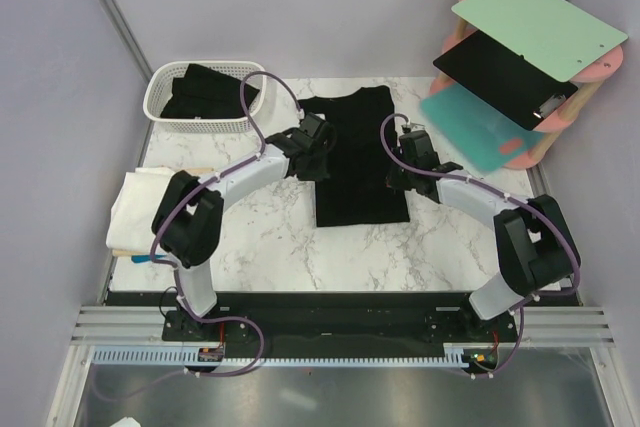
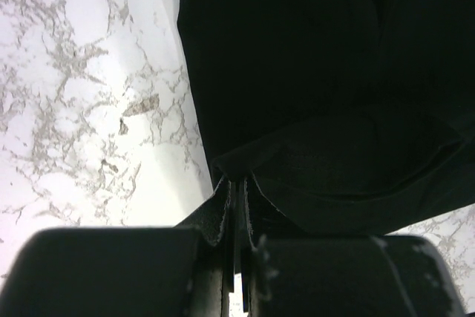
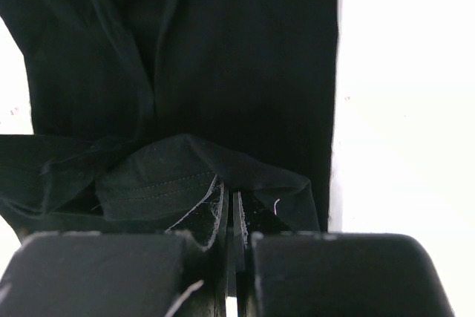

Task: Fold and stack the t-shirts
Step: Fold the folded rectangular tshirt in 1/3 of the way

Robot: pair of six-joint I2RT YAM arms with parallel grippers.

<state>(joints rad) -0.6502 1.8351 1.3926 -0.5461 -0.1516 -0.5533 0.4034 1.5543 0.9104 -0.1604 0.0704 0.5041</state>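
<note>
Top external: black t-shirt (image 1: 358,177) half-folded on tabletop (image 1: 270,237). Pinched tight at its side edges by left hand (image 1: 322,143) and right hand (image 1: 405,155). Left undone: basket shirts (image 1: 205,92).

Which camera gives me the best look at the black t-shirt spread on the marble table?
The top external view: it shows the black t-shirt almost whole, lying flat. The left wrist and right wrist views show only close-up folds of its edges, pinched in the left pincer and right pincer.
</note>
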